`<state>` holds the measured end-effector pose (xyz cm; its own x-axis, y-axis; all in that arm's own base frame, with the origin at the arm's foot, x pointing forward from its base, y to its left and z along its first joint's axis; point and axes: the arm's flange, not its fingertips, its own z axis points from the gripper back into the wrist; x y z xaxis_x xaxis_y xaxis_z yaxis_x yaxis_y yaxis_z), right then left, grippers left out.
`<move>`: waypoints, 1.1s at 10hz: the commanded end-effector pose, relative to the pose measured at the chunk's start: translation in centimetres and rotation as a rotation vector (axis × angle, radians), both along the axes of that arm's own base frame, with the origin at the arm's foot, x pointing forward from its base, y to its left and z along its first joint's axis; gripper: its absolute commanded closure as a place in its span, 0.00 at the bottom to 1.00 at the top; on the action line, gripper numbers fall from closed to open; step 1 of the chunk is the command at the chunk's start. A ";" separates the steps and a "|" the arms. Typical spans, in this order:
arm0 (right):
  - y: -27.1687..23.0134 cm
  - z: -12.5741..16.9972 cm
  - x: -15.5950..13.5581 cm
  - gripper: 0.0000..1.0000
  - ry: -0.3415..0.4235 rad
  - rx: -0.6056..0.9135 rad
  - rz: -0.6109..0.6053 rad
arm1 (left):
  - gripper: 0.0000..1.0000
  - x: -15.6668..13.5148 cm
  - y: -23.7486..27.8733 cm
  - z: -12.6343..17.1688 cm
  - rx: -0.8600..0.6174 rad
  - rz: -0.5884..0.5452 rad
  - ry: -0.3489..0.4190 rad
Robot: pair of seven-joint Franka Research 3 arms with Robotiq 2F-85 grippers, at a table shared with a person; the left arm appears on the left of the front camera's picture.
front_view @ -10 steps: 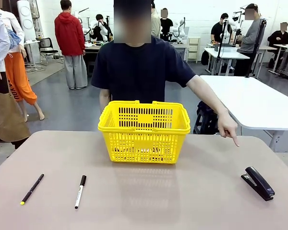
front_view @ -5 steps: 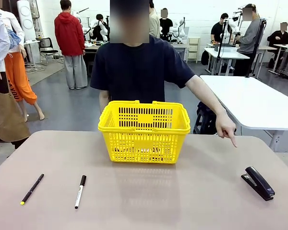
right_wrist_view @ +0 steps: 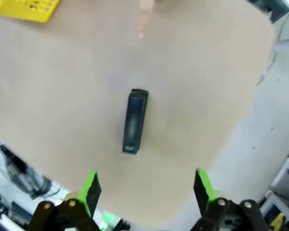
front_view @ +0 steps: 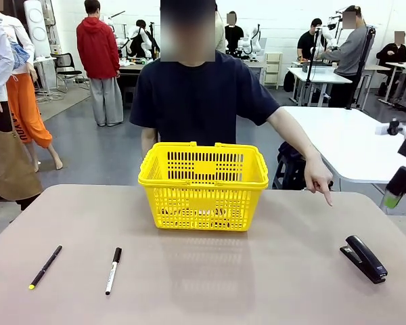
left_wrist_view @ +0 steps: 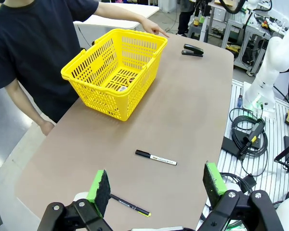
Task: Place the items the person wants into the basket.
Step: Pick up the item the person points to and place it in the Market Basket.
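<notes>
The yellow basket (front_view: 203, 186) stands at the far middle of the table, in front of the person (front_view: 203, 95). The person's hand (front_view: 319, 179) points down toward the black stapler (front_view: 364, 258) lying near the table's right edge. My right gripper (right_wrist_view: 146, 186) hangs open above the stapler (right_wrist_view: 135, 121), well clear of it, and it enters the front view at the right edge (front_view: 396, 193). My left gripper (left_wrist_view: 157, 182) is open and holds nothing, high over the table's left end. From there the basket (left_wrist_view: 116, 72) holds small items I cannot make out.
A thin black pen (front_view: 45, 266) with a yellow tip and a black-and-white marker (front_view: 113, 270) lie at the front left. Both show under the left gripper, marker (left_wrist_view: 155, 157) and pen (left_wrist_view: 130, 204). Cables and a robot base sit beyond the table edge (left_wrist_view: 250, 139).
My right gripper has come into the front view at the right edge. The person's pointing hand has stayed almost still. Basket, stapler, pen and marker have not moved.
</notes>
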<state>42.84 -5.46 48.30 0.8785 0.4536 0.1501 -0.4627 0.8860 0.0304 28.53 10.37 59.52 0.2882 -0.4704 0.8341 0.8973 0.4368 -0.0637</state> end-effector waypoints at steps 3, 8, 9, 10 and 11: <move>0.7 -6.9 1.1 0.00 0.029 -0.020 0.141 | 0.00 0.1 0.1 -0.1 -0.017 -0.014 -0.021; 0.8 -10.8 4.1 0.00 0.138 0.010 0.176 | 0.00 0.1 0.1 -0.1 -0.017 -0.014 -0.021; 1.0 -11.3 4.4 0.00 0.151 0.009 0.181 | 0.00 0.1 0.1 -0.1 -0.017 -0.014 -0.021; 1.5 -11.6 4.5 0.00 0.162 0.009 0.190 | 0.00 0.1 0.1 -0.1 -0.017 -0.014 -0.021; 1.8 -12.0 4.2 0.00 0.173 -0.004 0.207 | 0.00 0.1 0.1 -0.1 -0.017 -0.014 -0.021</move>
<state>46.92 -3.83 36.25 0.7993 0.6008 0.0145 -0.5986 0.7936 0.1091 28.52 10.40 59.52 0.2882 -0.4699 0.8344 0.8971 0.4373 -0.0635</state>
